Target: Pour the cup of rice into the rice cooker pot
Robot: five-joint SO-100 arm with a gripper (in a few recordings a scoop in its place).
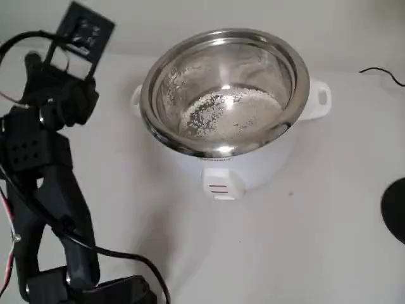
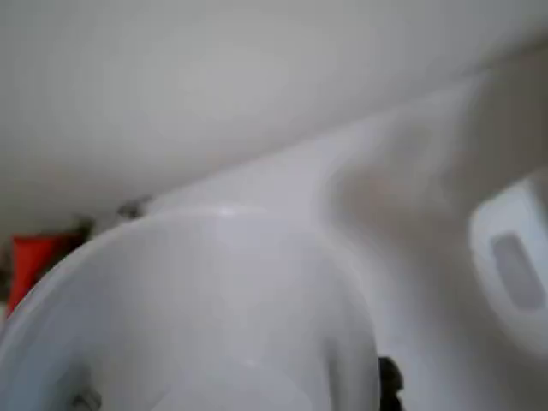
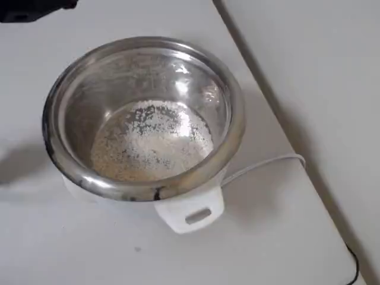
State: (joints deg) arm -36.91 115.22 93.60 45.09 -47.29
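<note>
Rice [image 3: 151, 145] spread across bottom of upright steel rice cooker pot [image 3: 234, 113]; cup [image 2: 197, 308] blurred.

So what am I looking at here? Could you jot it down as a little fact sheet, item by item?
rice cooker pot: shiny steel bowl in a white two-handled body, on the white table
rice: white grains spread over the pot's bottom
cup: whitish, close under the wrist camera, blurred; contents cannot be told
arm: black, at the left of the fixed view, beside the cooker
pincer: open or shut cannot be told
cord: white, trailing from the cooker
</note>
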